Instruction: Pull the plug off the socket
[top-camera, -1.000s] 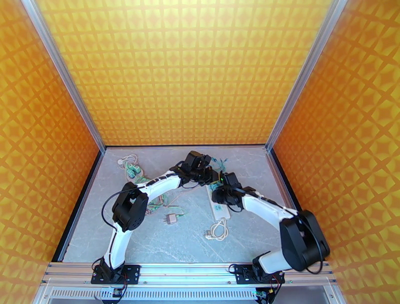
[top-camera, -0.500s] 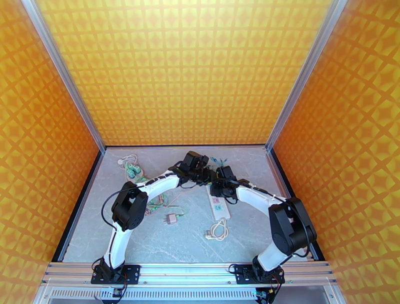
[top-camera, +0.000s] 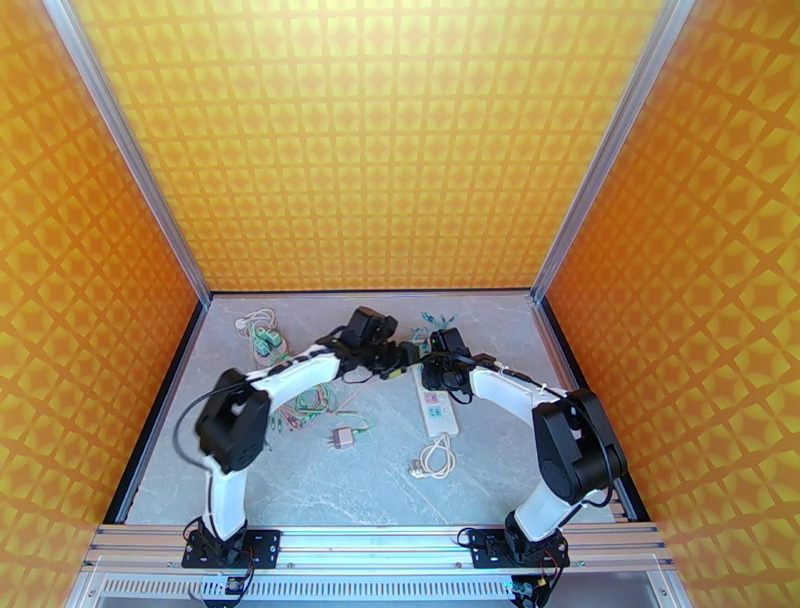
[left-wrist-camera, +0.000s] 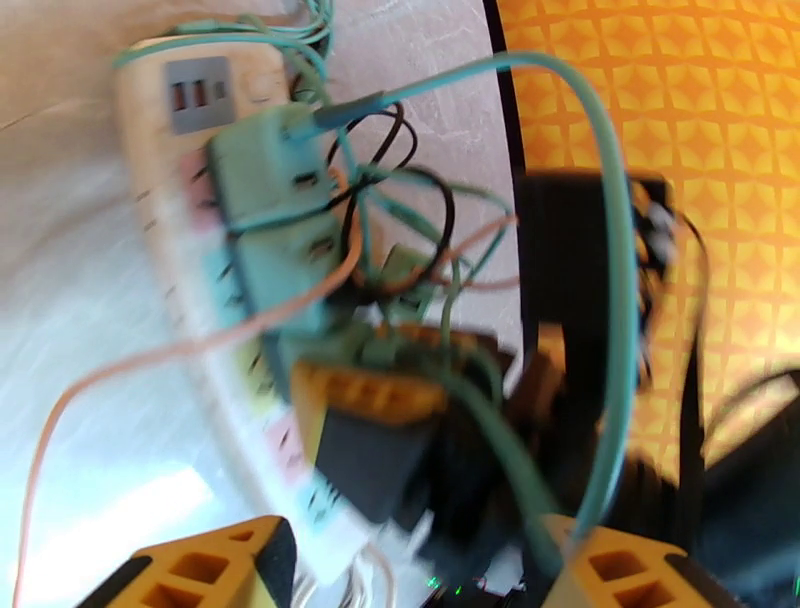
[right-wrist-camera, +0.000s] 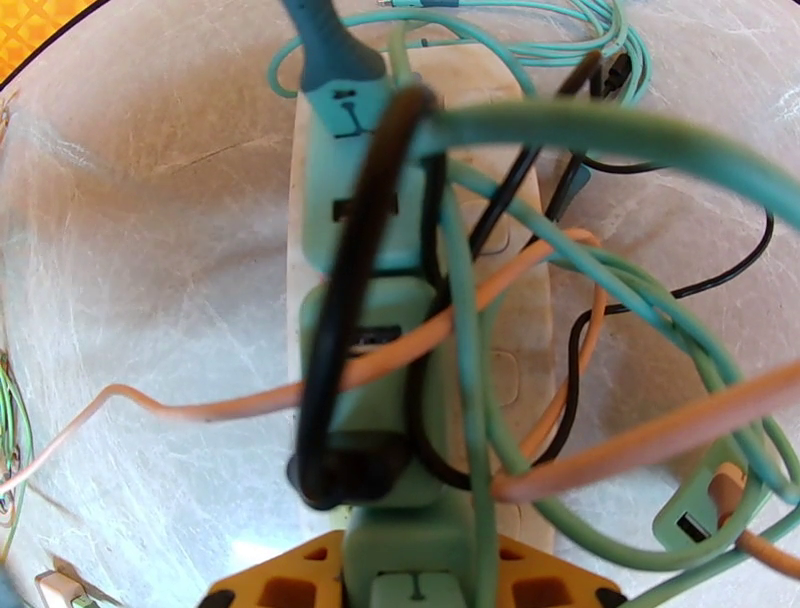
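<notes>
Socket (top-camera: 438, 412) lies mid-way across the worktop (top-camera: 380, 485), white cord (top-camera: 435, 460) coiled beside it. Right fingers (right-wrist-camera: 270, 585) clamp a green plug (right-wrist-camera: 410, 545); left fingers (left-wrist-camera: 200, 565) stand apart, empty. Teal, orange and black cables (right-wrist-camera: 600, 135) tangle across it.

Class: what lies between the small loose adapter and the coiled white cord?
Nothing: in the top view, bare table separates the adapter from the cord.
</notes>
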